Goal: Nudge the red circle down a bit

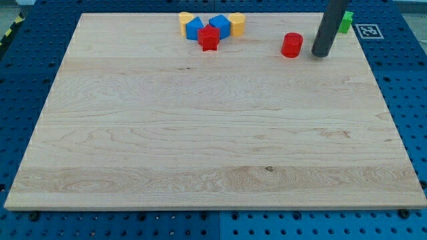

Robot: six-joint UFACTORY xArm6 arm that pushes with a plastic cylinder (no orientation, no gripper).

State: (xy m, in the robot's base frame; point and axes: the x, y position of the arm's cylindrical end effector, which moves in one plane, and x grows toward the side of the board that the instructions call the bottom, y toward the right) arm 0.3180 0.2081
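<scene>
Nearest, at the view's bottom, only the wooden board (200,167), pale and grained, resting on a blue pegboard table (27,227) whose holes show around its edges. Farther up, toward the view's top right, the red circle (291,45), a short upright cylinder, standing alone on the board. Just beside it on the view's right, apart by a narrow gap, my tip (321,55), the lower end of a dark rod coming down from the top edge at a slight slant. No fingers here to be released or clenched: only a plain rod, grasping nothing. Behind the rod, partly hidden at the board's top right corner, a green block (345,21), shape not clear. Just right of that, off the board, a square black-and-white marker (367,31). Well to the view's left along the top edge, a tight cluster: red star (208,39) in front, two blue blocks (195,27) (220,25) behind it, and two yellow blocks (185,18) (237,22) at the outer ends, all touching or nearly so.
</scene>
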